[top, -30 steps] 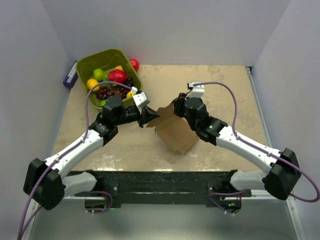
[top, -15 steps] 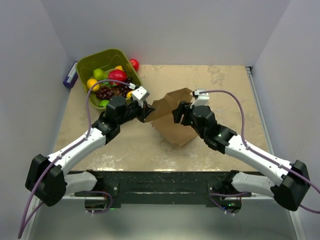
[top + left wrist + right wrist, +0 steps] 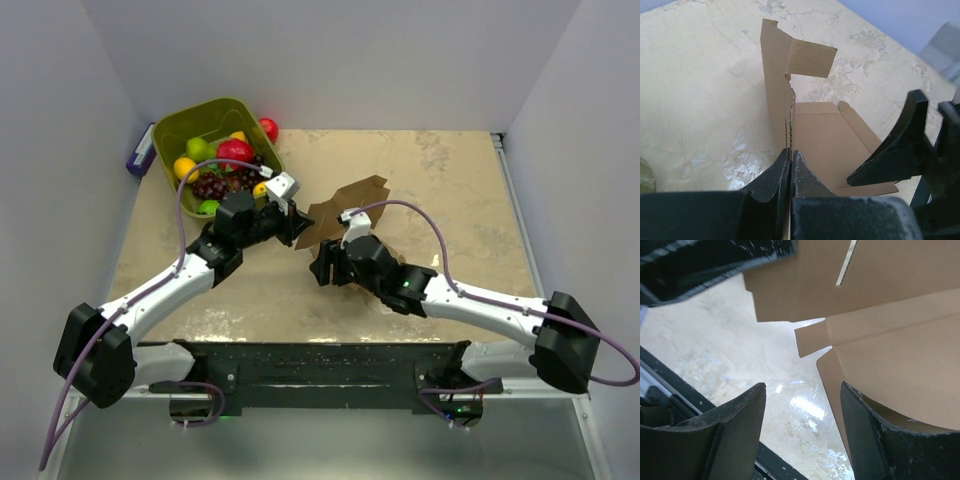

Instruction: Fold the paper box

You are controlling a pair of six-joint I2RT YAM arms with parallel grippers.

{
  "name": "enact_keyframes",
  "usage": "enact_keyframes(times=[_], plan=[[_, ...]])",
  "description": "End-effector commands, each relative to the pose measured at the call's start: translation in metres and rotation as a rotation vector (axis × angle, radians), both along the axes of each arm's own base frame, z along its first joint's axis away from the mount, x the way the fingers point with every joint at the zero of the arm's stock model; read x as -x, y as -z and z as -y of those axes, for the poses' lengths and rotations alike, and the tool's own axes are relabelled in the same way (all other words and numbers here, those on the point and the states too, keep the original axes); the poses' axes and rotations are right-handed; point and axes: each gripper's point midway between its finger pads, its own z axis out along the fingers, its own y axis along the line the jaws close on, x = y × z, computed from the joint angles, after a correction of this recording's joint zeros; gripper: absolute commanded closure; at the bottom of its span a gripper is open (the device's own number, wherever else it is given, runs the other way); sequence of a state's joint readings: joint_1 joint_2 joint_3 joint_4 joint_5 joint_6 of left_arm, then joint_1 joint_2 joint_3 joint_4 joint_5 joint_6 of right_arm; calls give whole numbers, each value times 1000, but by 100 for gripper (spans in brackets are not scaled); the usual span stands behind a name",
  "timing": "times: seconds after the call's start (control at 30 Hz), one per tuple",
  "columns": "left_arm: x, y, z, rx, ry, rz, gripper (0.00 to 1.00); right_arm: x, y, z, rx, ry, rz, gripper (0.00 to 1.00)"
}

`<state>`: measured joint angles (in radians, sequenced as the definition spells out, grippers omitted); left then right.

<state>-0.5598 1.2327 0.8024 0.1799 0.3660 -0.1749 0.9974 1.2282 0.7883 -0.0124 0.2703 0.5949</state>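
Two jaws are standing well apart on the right gripper (image 3: 322,268), the nearest thing to the robot's edge, with bare beige marbled table (image 3: 700,350) showing between them; it is hovering at the near-left corner of the paper box (image 3: 352,200). Just beyond, the left gripper (image 3: 296,224) is clamping shut on the box's upright panel (image 3: 777,90). The box is sitting partly folded mid-table. Farthest, at the back left, an olive-green bin (image 3: 185,122) is holding fruit (image 3: 235,152).

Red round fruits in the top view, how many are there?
2. One red round fruit lies inside the olive-green plastic bin among other fruit; a second red fruit sits just outside the bin's far right corner. More may be hidden underneath.
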Motion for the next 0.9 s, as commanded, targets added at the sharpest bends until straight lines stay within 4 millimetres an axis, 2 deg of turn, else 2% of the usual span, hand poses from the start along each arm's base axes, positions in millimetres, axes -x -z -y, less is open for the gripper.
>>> enact_keyframes(times=[0.0, 0.33, 0.53, 0.7, 0.87], plan=[[5, -9, 9, 33, 42, -5, 100, -12, -19, -20, -51, 4, 41, 37], [8, -12, 12, 41, 68, 4, 100, -24, -20, -20, -19, 38, 81, 43], [10, -14, 12, 43, 82, 13, 100, -30, -11, -22, 15, 51, 76, 46], [12, -14, 13, 41, 91, 17, 100, -34, -9, -14, 44, 89, 89, 62], [12, -14, 13, 41, 97, 20, 100, -37, -11, -5, 48, 109, 105, 68]])
